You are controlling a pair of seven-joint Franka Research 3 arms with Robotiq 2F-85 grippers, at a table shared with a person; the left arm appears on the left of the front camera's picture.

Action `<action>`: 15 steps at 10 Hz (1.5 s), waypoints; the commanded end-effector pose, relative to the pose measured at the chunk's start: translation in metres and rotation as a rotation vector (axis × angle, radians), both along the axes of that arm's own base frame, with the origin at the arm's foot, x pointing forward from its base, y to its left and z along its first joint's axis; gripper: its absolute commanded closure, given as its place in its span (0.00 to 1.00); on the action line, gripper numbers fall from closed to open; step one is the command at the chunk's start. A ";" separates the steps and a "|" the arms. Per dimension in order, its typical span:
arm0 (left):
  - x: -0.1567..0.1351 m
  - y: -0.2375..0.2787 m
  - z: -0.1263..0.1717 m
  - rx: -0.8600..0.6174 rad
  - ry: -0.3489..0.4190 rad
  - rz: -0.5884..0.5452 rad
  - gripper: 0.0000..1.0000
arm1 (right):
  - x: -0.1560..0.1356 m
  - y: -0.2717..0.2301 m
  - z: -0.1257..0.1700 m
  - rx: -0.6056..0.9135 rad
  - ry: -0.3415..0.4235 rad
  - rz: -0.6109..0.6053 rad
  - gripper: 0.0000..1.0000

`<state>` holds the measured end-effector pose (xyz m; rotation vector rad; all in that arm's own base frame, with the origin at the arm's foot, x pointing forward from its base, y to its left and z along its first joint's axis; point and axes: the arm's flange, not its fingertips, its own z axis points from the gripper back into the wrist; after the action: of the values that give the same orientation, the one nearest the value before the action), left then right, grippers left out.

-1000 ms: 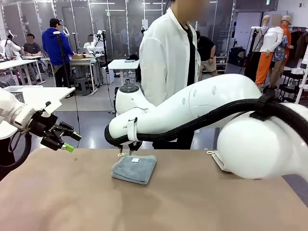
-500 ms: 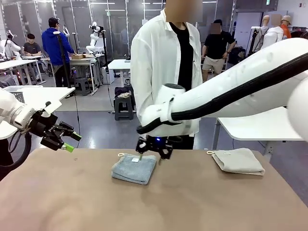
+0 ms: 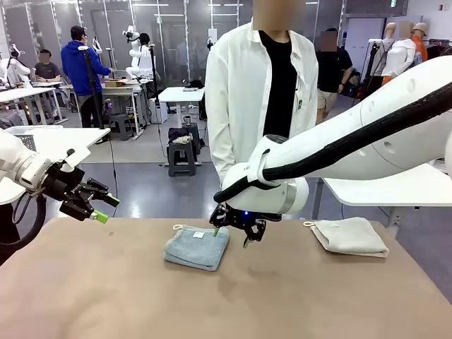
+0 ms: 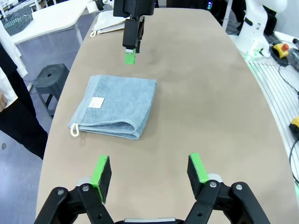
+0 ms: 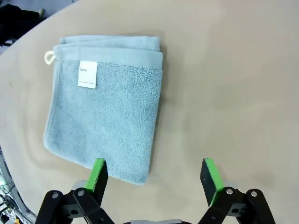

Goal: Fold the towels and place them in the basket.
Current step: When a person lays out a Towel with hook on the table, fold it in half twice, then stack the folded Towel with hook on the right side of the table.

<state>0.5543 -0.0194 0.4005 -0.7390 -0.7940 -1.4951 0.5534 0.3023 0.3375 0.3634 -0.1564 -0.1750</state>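
Front view: grey-blue towel (image 3: 197,247) folded flat on the counter (image 3: 212,304), near the far edge and a little left of centre, white label and corner loop at its far side. Right end effector (image 3: 230,237) reaching across the middle, hanging just above the counter at the towel's right edge, fingers pointing down and spread, holding nothing; hard to tell here whether a pad touches the cloth. Cream-white towel (image 3: 349,236) folded at the far right of the counter, well apart from both end effectors. Left end effector (image 3: 104,208) raised over the counter's left edge, jaws parted and empty, well left of the grey-blue towel. Person in a white coat (image 3: 265,106) standing at the far side behind the towel. Left wrist view: left end effector (image 4: 150,171) open with bare counter between its green pads; grey-blue towel (image 4: 117,113) ahead and slightly to one side, apart from the fingers; beyond it the right end effector (image 4: 130,53) just past the towel's far edge, and the cream-white towel (image 4: 112,23) farther off. Right wrist view: right end effector (image 5: 155,179) wide open and empty; grey-blue towel (image 5: 105,105) lying mostly ahead of one pad, its near corner just beside that pad; other pad over bare counter.
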 end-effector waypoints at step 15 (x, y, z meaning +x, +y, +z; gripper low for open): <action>0.000 0.001 0.001 0.000 -0.010 -0.004 0.17 | 0.006 0.014 -0.011 0.039 -0.008 -0.049 0.00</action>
<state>0.5543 -0.0194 0.4005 -0.7390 -0.7940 -1.4951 0.5565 0.3052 0.3332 0.3823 -0.1560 -0.1978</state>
